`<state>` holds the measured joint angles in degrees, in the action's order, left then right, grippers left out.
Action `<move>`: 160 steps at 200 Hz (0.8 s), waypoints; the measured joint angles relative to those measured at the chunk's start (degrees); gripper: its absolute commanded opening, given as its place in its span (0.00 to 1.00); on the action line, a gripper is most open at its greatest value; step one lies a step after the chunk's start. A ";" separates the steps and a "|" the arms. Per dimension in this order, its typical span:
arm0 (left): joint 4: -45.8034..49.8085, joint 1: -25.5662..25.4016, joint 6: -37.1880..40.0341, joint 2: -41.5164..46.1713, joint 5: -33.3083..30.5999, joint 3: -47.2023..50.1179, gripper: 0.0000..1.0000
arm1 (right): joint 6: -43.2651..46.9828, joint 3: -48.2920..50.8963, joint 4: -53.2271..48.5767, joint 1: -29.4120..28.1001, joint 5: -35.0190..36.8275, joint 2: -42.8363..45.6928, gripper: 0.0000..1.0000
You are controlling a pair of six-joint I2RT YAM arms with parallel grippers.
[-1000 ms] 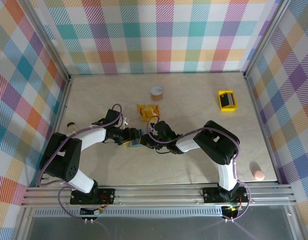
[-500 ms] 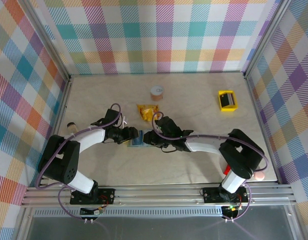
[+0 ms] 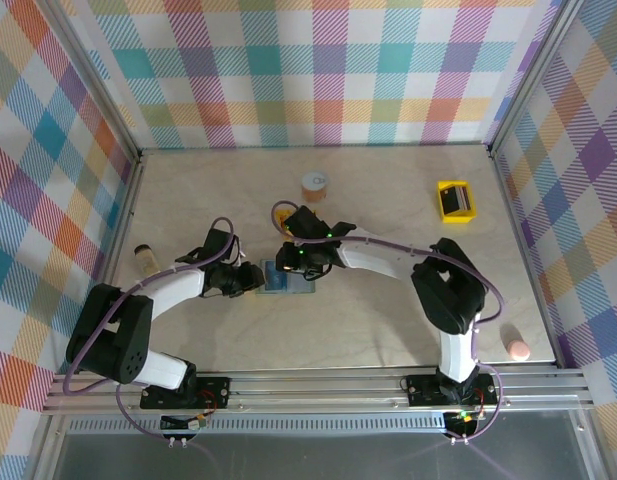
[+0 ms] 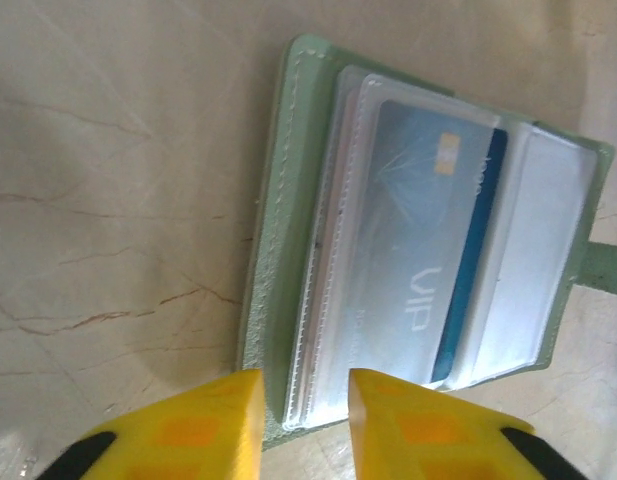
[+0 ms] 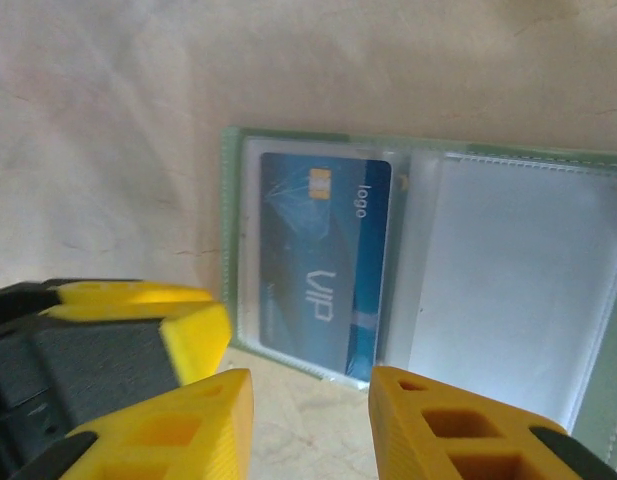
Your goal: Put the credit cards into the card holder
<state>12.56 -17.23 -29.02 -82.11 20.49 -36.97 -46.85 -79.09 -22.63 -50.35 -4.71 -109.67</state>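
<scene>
Two grippers [image 4: 303, 390] [image 5: 310, 385] crowd the card holder [image 4: 273, 270]; possibly a cup [image 3: 314, 185] behind.

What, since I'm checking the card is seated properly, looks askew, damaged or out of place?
Nothing stands out: the wallet lies open and flat on the table, and the blue card sits straight inside it.

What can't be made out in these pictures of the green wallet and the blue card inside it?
Any cards behind the blue card: left wrist view, hazy stacked sleeves hide them.
Right end of the card holder: right wrist view, cut off by the frame edge.
The card's small print: top view, too small.
Contents of the yellow tray: top view, too small.
</scene>
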 measured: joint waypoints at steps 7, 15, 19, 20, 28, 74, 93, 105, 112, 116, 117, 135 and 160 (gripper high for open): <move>-0.24 0.07 -0.09 -0.07 -0.02 0.13 0.21 | 0.04 -0.81 -0.90 0.00 -0.02 -1.25 0.36; -0.70 0.09 -0.09 -0.28 -0.02 0.17 0.19 | 0.04 -1.42 -1.66 0.00 -0.04 -2.29 0.36; -0.94 0.11 0.07 -0.44 -0.02 0.17 0.18 | 0.04 -1.68 -2.08 0.00 -0.04 -2.82 0.36; -0.98 0.11 0.04 -0.46 -0.02 0.17 0.18 | 0.04 -1.73 -2.14 0.00 -0.04 -2.91 0.36; -1.31 0.13 -0.09 -0.81 -0.04 0.17 0.15 | 0.07 -2.08 -2.82 0.00 -0.07 -3.74 0.36; -2.40 0.13 0.11 -1.97 -0.26 0.20 0.06 | 0.66 -4.61 -4.59 0.00 -0.50 -6.29 0.35; -2.71 0.13 0.11 -2.54 -0.24 0.20 0.06 | 0.85 -5.27 -4.61 0.00 -0.96 -6.93 0.35; -2.99 0.13 0.11 -2.97 -0.24 0.20 0.06 | 0.87 -5.42 -4.59 0.00 -1.29 -7.30 0.34; -3.19 0.13 0.11 -3.15 -0.22 0.20 0.06 | 0.87 -5.42 -4.57 0.00 -1.44 -7.45 0.34; -3.34 0.13 0.11 -3.23 -0.20 0.20 0.06 | 0.87 -5.42 -4.55 0.00 -1.53 -7.54 0.34; -3.37 0.13 0.11 -3.23 -0.20 0.20 0.06 | 0.87 -5.42 -4.55 0.00 -1.53 -7.54 0.34; -3.74 0.13 0.11 -3.26 -0.20 0.20 0.06 | 0.87 -5.44 -4.61 0.00 -1.75 -7.74 0.34; -3.72 0.13 0.11 -3.23 -0.26 0.20 0.06 | 0.87 -5.60 -4.55 0.00 -1.84 -7.89 0.33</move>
<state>8.84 -17.10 -28.91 -85.34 20.23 -36.77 -45.98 -84.68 -27.18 -50.35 -6.55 -117.56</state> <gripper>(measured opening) 0.065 0.335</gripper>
